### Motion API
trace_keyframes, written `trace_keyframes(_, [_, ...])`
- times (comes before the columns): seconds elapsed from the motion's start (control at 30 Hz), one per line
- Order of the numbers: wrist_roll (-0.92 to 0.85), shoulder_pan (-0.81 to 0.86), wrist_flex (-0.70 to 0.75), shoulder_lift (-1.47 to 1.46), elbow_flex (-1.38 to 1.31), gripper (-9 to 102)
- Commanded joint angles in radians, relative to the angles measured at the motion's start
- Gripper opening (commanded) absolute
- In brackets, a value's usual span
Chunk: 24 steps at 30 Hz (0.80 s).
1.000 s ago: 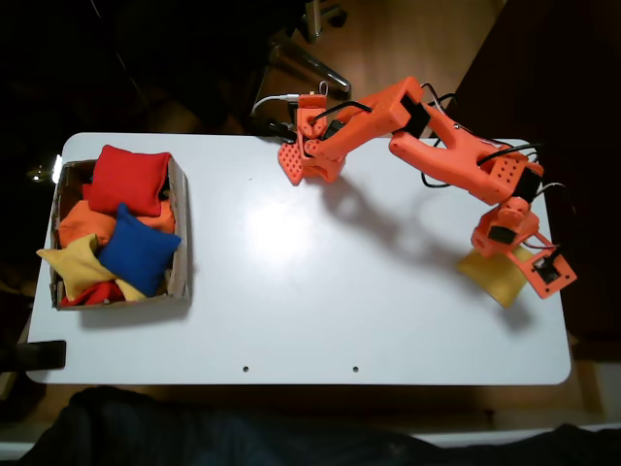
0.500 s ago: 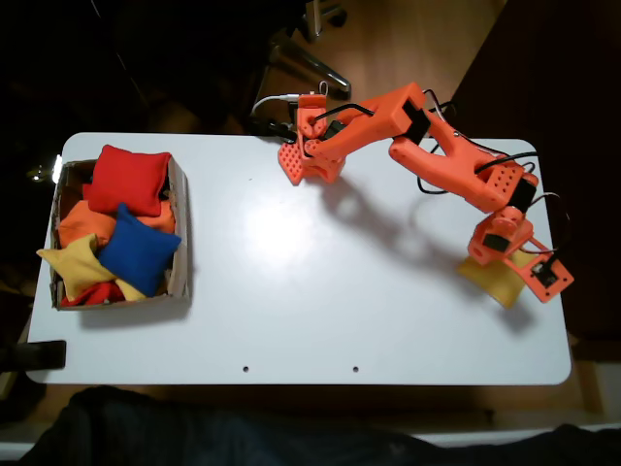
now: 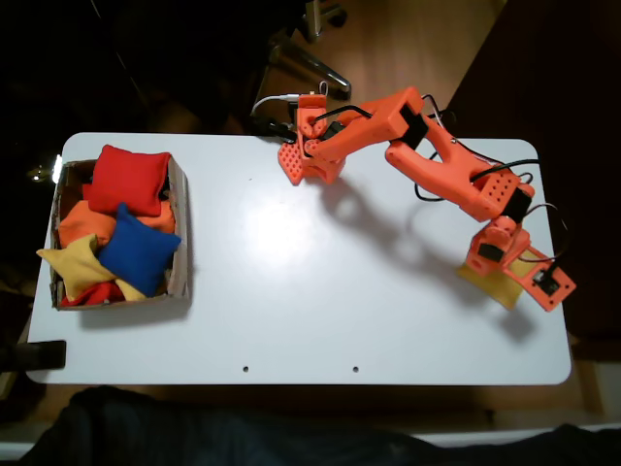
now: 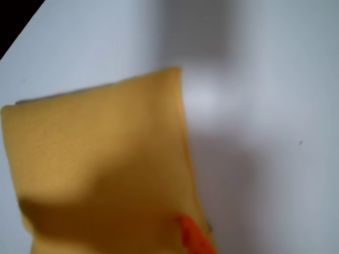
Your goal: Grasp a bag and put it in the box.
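bag (image 3: 488,282) half hidden under end effector (image 3: 519,277)

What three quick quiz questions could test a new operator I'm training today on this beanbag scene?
1. True or false: the golden-yellow bag already lies in the box.
2. Which beanbag lies uppermost at the box's middle: A red, B blue, C orange?
3. In the fixed view, near which table edge is the hand?

Key:
1. False; it lies on the table under the hand.
2. B, the blue beanbag.
3. The right edge.
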Motion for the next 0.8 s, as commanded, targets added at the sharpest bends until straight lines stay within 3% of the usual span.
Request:
trace_keyframes(0.0, [-0.046,0.009,-0.014,0.069,-0.018,67])
trace_keyframes(0.27, [-0.143,0.000,-0.026,0.074,-0.048,67])
trace_keyframes(0.53, [-0.210,-0.009,0.144,0.005,-0.218,67])
trace_keyframes(0.77, [-0.210,-0.012,0.137,0.003,-0.219,67])
